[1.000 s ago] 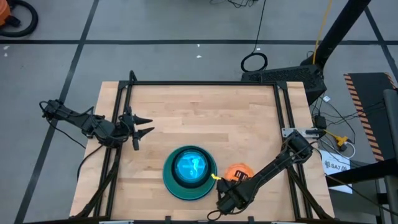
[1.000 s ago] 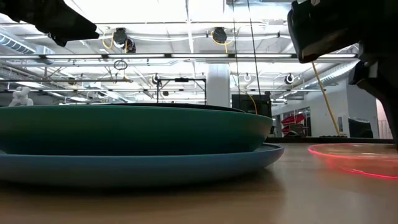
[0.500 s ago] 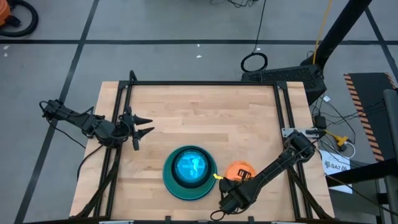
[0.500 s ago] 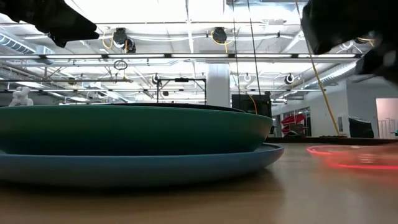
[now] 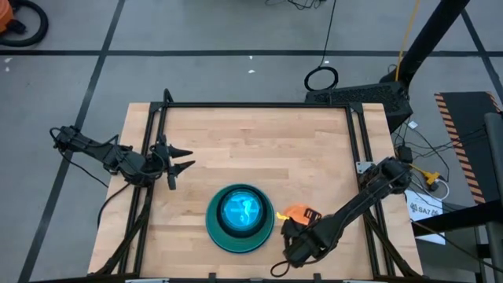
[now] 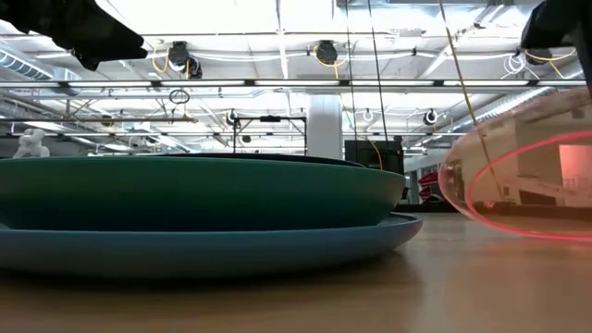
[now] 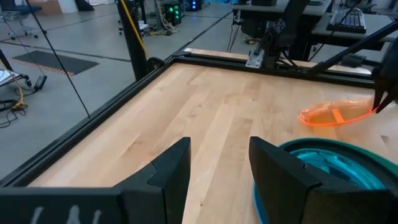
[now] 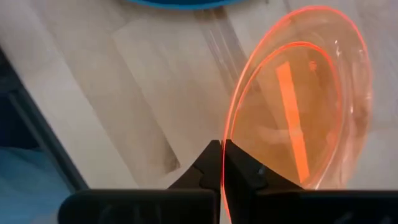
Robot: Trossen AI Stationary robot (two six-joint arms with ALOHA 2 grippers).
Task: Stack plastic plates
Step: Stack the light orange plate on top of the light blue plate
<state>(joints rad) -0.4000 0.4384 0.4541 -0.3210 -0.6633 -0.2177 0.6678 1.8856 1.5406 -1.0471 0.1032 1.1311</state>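
Small plate (image 5: 295, 212) seemingly just right of stack (image 5: 240, 218)

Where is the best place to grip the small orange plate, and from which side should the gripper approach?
By its thin rim, from the table's near edge, likely as the right gripper does now: fingers shut on the edge of the orange plate. It is shallow and tilted up beside the stack, so only the rim offers a hold.

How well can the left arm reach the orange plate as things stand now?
Probably not well. The orange plate is pinched at its rim by the right pincer and lifted, and the plate stack lies between it and the left pincer, which waits open at the table's left edge.
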